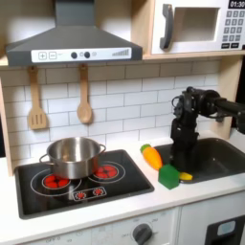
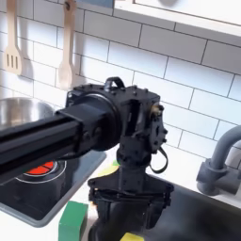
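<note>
Green block (image 1: 168, 176) at counter edge, touching sink (image 1: 215, 158) rim, at 7 o'clock below gripper (image 1: 180, 144) (jaw state cannot be told); approach step judged in hand, next requiring descent toward 7 o'clock beside carrot (image 1: 151, 156).

We see the black robot arm's gripper (image 1: 180, 144) pointing down at the left edge of the dark sink (image 1: 218, 155), just past the orange toy carrot with a green top (image 1: 151, 156) and the small green block (image 1: 169, 176), and we cannot tell if its fingers are apart or closed. On the black stove top with red rings (image 1: 77, 184) sits a shiny silver metal pot (image 1: 73, 156). On the white tile wall hang a wooden spatula with slots (image 1: 36, 100) and a wooden spoon (image 1: 84, 97), under a grey hood (image 1: 73, 43), with a white microwave (image 1: 199, 26) up on the first exterior view's right.
</note>
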